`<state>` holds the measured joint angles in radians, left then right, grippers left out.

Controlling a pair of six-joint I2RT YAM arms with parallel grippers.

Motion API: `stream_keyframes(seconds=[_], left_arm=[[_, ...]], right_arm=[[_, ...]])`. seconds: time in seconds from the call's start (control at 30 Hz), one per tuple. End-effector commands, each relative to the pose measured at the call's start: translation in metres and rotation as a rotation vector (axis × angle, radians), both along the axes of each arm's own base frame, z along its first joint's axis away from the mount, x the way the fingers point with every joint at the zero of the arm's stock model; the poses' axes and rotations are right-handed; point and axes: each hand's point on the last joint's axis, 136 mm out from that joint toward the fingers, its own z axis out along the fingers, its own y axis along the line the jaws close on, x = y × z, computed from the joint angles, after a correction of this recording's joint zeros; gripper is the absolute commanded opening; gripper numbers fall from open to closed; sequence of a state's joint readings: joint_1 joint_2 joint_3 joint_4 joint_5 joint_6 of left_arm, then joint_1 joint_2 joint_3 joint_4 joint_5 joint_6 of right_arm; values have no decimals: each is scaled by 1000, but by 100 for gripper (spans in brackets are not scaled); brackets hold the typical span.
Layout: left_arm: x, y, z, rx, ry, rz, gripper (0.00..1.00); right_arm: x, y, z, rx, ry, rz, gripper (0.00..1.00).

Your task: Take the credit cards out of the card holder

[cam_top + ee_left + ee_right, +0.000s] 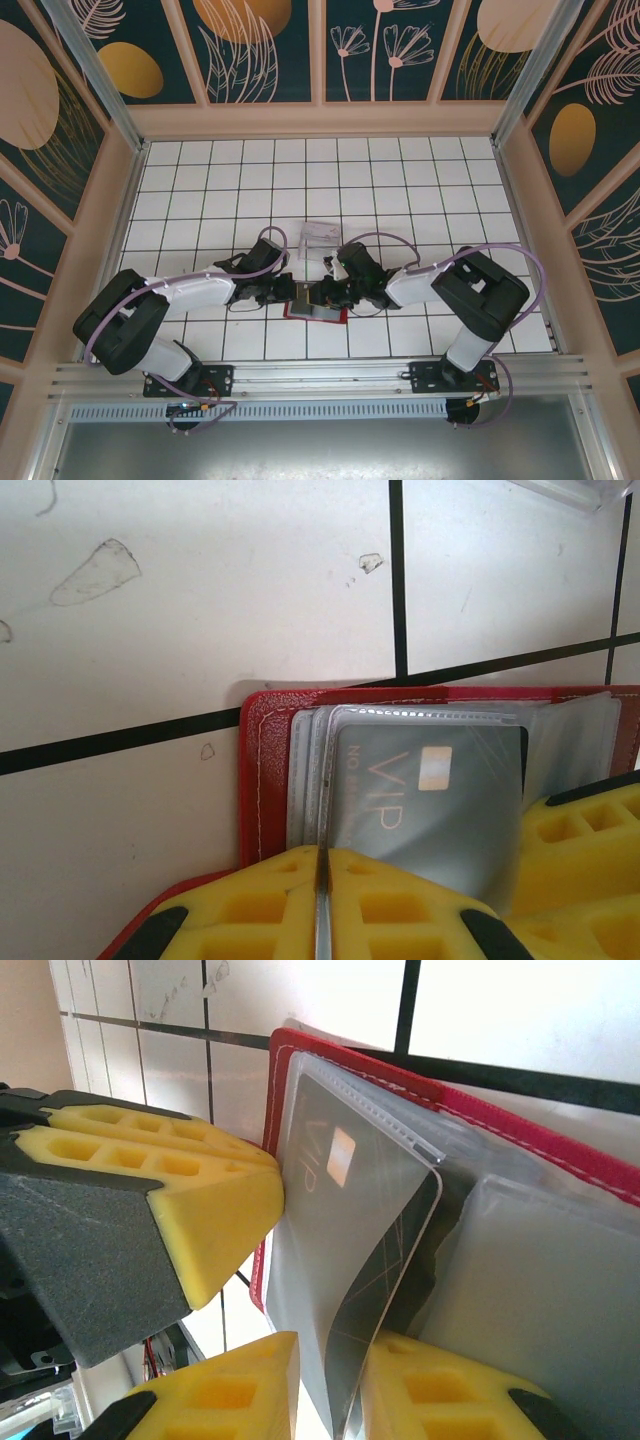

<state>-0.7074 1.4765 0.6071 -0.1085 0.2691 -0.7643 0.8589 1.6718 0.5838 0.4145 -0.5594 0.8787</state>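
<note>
Red card holder (314, 310) lying open at near middle of tiled worktop (400, 180), grey VIP credit card (430, 800) in its clear sleeve (330, 1110), left gripper (320, 910) jaws clamped tight on holder's sleeve edge, right gripper (330, 1400) jaws flanking card's edge, grip impossible to tell.

White tiled table (200, 180) with black grid lines, and a few scuffs (95, 572) on the tiles. Clear box (318, 237) sits mid-table. Walls (265, 45) have dark floral panels, orange and peach shapes, beige frames. Metal rail (320, 372) along near edge, grey sheet (320, 445) below it.
</note>
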Motion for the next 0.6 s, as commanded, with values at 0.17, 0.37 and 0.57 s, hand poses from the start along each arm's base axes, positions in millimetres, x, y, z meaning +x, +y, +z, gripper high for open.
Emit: stream_keyframes(seconds=[0.17,0.37,0.57], left_arm=[[-26,8,-20,28,106,-19,12],[-26,15,-22,69,100,-13,14],[-25,16,-21,74,97,-10,16]], right_arm=[[4,22,22,111,-48,46,24],[7,14,31,115,-75,16,24],[7,9,42,140,-89,4,22]])
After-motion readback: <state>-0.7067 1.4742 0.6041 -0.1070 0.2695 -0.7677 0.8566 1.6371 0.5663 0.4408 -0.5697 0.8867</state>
